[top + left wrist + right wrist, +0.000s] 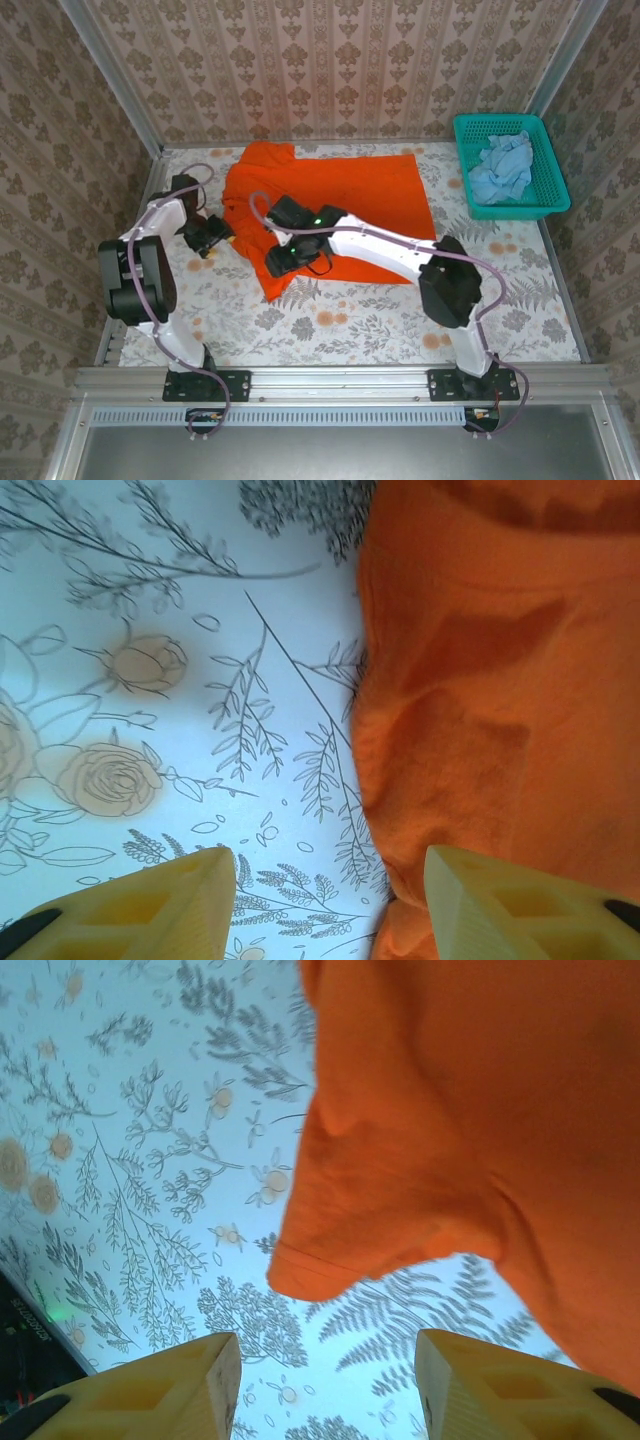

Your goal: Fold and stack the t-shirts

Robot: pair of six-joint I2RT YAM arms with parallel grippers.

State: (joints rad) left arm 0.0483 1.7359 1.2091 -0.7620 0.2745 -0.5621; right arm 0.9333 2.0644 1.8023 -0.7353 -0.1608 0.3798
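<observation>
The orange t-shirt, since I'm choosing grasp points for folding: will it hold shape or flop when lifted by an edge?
Probably floppy: the orange t-shirt lies spread flat with soft creases, so a lifted part would likely drape. It looks like thin cloth, so probably light. Pushed, it would likely bunch rather than slide whole; its edge already looks rumpled.

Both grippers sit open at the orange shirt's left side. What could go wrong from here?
1. The left gripper straddles mostly bare table. The orange t-shirt has its edge by one finger, so closing may catch only a thin pinch that slips.
2. The sleeve hem lies ahead of the right gripper and its open fingers, not between them, so it may close on nothing.
3. Uneven grips could skew the fold.
</observation>
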